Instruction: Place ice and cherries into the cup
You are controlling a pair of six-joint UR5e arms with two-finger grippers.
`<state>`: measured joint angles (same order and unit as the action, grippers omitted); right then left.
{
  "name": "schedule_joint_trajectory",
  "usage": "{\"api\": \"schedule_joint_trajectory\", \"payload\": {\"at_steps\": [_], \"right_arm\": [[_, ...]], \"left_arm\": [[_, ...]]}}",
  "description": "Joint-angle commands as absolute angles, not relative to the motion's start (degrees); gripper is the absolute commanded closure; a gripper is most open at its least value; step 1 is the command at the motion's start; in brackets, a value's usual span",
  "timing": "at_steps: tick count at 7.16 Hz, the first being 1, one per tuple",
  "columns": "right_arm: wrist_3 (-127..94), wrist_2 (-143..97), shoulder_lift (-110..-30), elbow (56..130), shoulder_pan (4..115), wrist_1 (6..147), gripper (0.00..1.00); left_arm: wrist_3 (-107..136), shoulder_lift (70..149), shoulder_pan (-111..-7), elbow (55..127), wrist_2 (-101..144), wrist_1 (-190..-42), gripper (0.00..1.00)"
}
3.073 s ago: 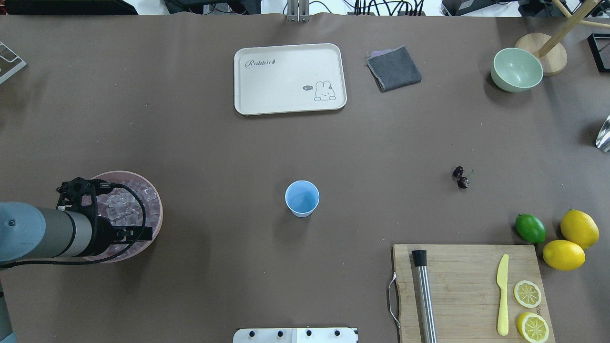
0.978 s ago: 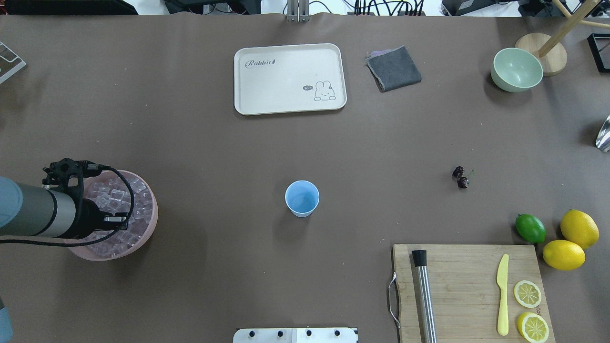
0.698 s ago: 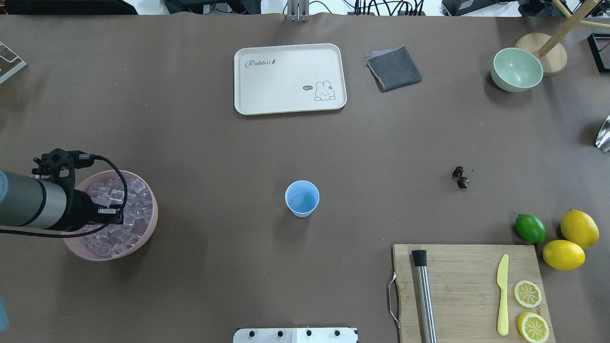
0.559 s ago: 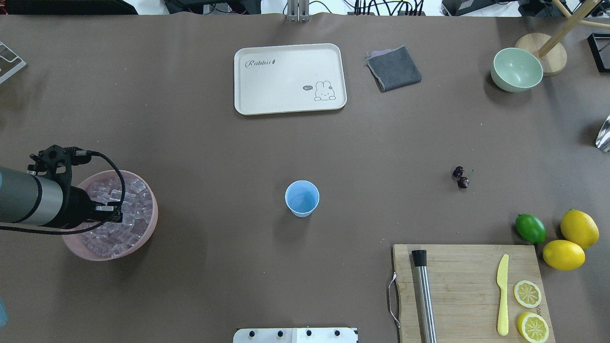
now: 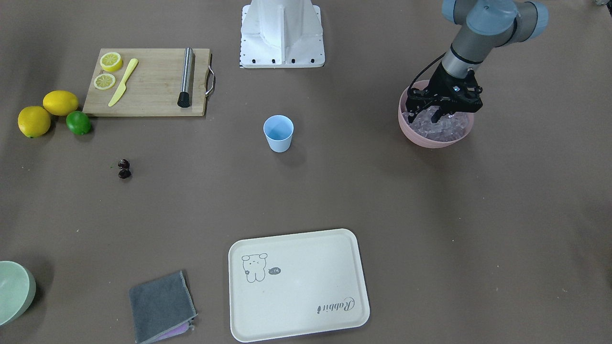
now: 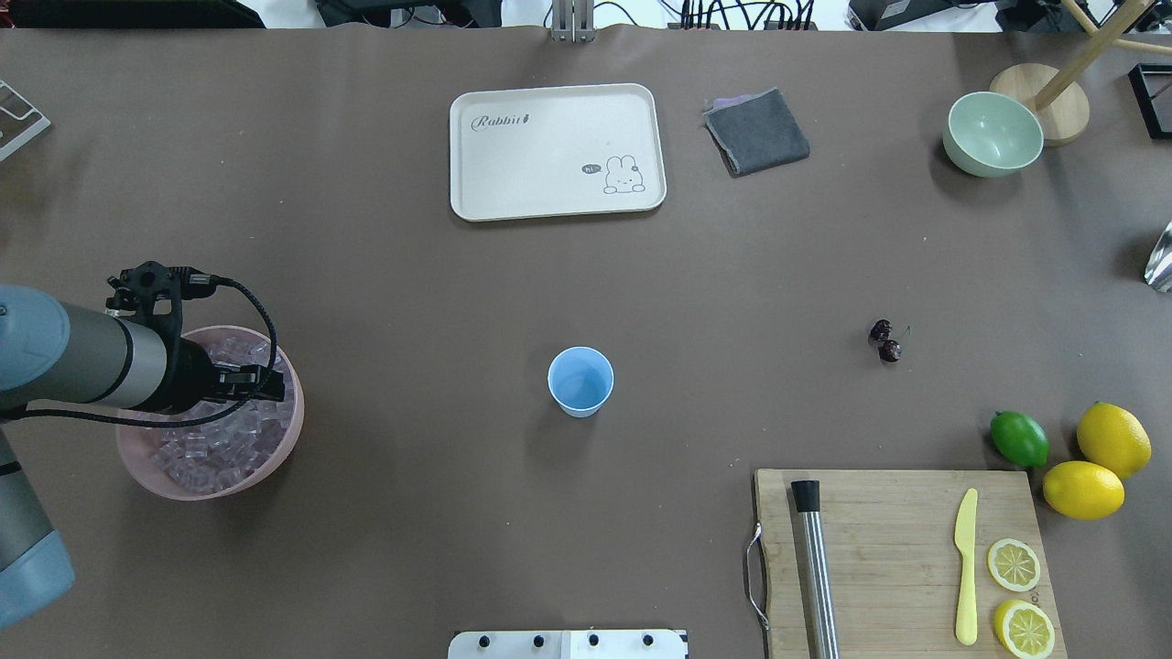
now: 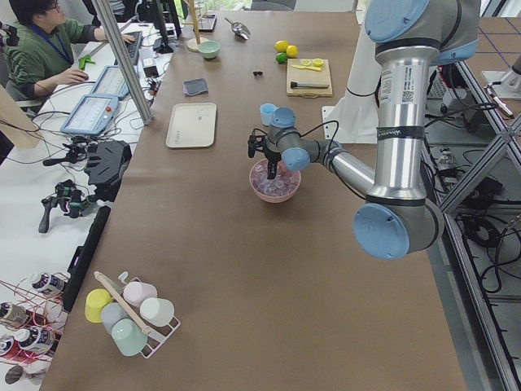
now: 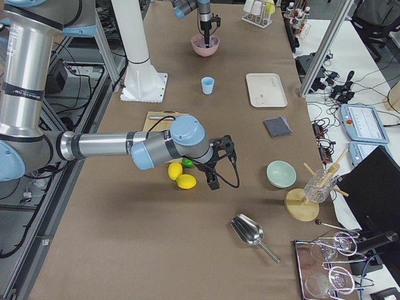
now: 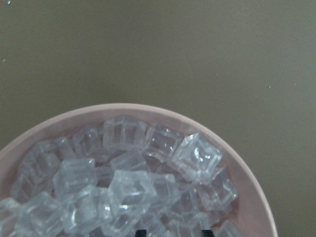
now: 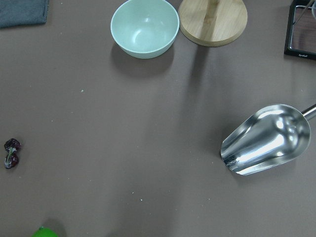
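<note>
The light blue cup (image 6: 580, 381) stands upright and empty at the table's middle; it also shows in the front view (image 5: 278, 134). The cherries (image 6: 884, 340) lie on the table far to its right, also in the right wrist view (image 10: 11, 153). The ice (image 6: 215, 439) fills a pink bowl (image 6: 275, 458) at the left. My left gripper (image 6: 245, 381) hangs over the bowl's right part, just above the cubes (image 9: 133, 187). Its fingertips (image 9: 140, 232) are apart, nothing clearly held. My right gripper (image 8: 212, 181) shows only in the right side view, above the lemons; it is empty, but I cannot tell whether it is open or closed.
A cream tray (image 6: 557, 152), a grey cloth (image 6: 756, 131) and a pale green bowl (image 6: 993, 134) sit at the far side. A cutting board (image 6: 902, 558) with a steel muddler, yellow knife and lemon slices lies near right, beside a lime (image 6: 1019, 438) and lemons. A metal scoop (image 10: 266, 139) lies far right.
The pink bowl has slid a little to the left. My left arm drew back to the left, then came back right over the bowl's right part.
</note>
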<state>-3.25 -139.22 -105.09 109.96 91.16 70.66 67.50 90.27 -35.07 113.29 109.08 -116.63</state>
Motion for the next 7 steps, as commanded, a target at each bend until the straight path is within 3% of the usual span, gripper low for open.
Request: {"api": "schedule_joint_trajectory", "payload": {"at_steps": [1, 7], "right_arm": [[-3.25, -139.22, -105.12, 109.95, 91.23, 70.66, 0.00], [-3.34, -139.31, -105.12, 109.95, 91.14, 70.66, 0.00]], "left_arm": [[67.33, 90.26, -34.81, 112.77, 108.46, -116.11, 0.09], [65.04, 90.27, -37.52, 120.15, 111.62, -106.35, 0.03]]}}
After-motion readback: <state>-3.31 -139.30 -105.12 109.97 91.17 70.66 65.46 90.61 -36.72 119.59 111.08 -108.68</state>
